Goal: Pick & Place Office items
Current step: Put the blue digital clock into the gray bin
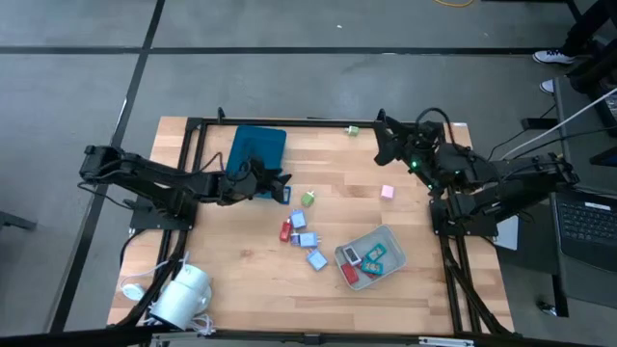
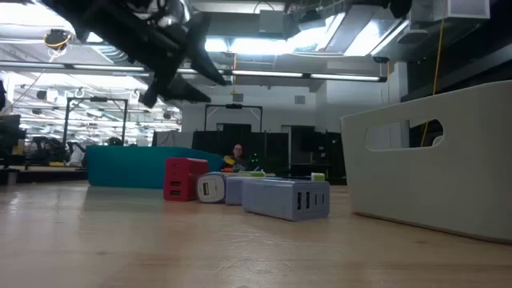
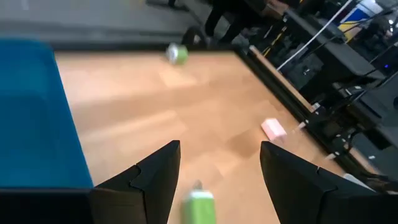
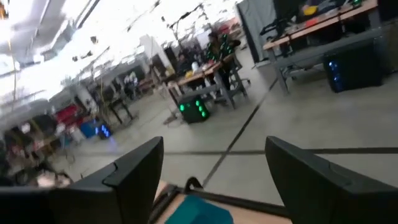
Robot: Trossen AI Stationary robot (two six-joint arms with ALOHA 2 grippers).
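The left tool (image 1: 281, 187) is hovering spread beside the teal tray (image 1: 258, 146), with nothing between its fingers, a green block (image 1: 308, 199) lying just right of it. Other blocks are clustering at center (image 1: 301, 231) (several sitting in the grey tray (image 1: 386, 234)). The right tool (image 1: 384, 135) is waiting spread at the table's (image 1: 231, 260) upper right.

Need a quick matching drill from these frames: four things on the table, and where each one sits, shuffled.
Things:
1. teal tray
2. grey tray
3. pink block
4. green block

Places:
A. alone on bare wood, between the item cluster and the right arm
B. just ahead of the open left pincer
C. far side of the table, beside the left arm
D. near-right part of the table, holding several items

Pairs: 1-C, 2-D, 3-A, 4-B
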